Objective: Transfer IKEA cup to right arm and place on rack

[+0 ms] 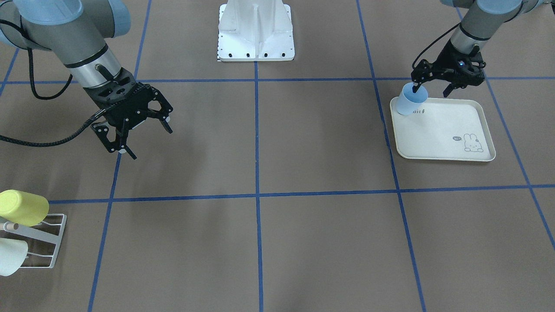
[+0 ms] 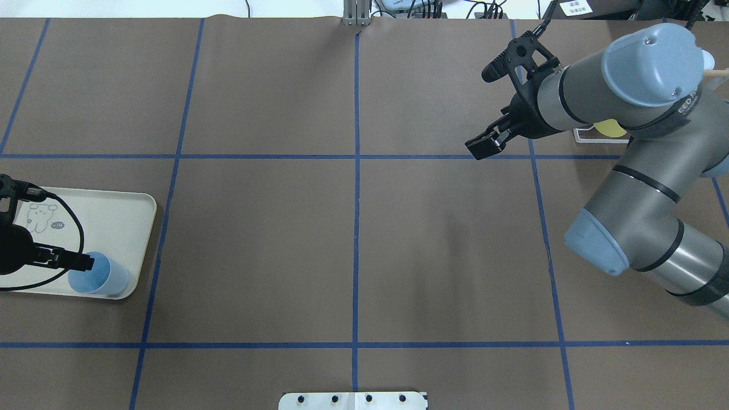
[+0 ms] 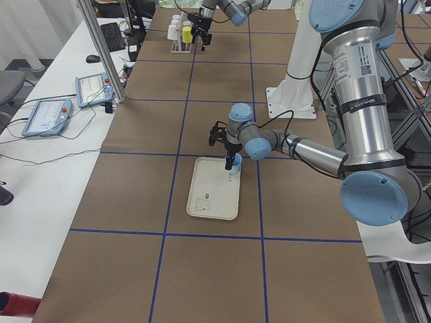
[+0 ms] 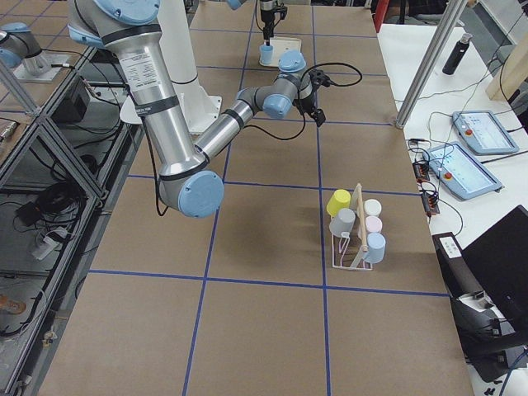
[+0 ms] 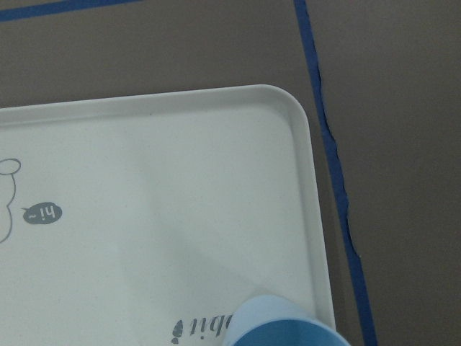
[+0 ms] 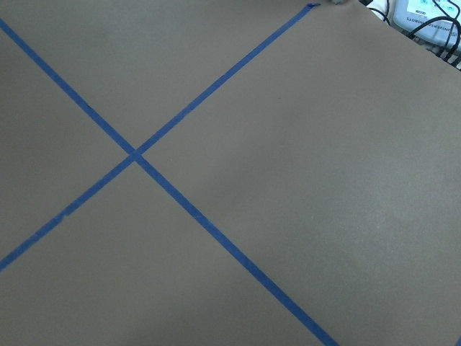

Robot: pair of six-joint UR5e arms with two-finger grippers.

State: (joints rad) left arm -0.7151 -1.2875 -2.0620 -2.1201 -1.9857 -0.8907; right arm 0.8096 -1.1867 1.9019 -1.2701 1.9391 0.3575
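Observation:
The blue IKEA cup (image 1: pixel 407 103) stands upright at a corner of the cream rabbit-print tray (image 1: pixel 446 143). My left gripper (image 1: pixel 431 91) is open over it, with one finger above the cup and the other outside above the tray. The overhead view shows the same finger over the cup (image 2: pixel 105 279). In the left wrist view only the cup's rim (image 5: pixel 281 324) shows at the bottom edge. My right gripper (image 1: pixel 149 141) hangs open and empty above the bare table, well away from the cup. The white wire rack (image 1: pixel 43 242) stands at the table's right end.
The rack (image 4: pixel 355 235) holds several cups, a yellow one (image 1: pixel 21 207) among them. The robot's white base plate (image 1: pixel 256 30) sits at the table's middle edge. Blue tape lines grid the brown table. Tablets and cables lie on side benches.

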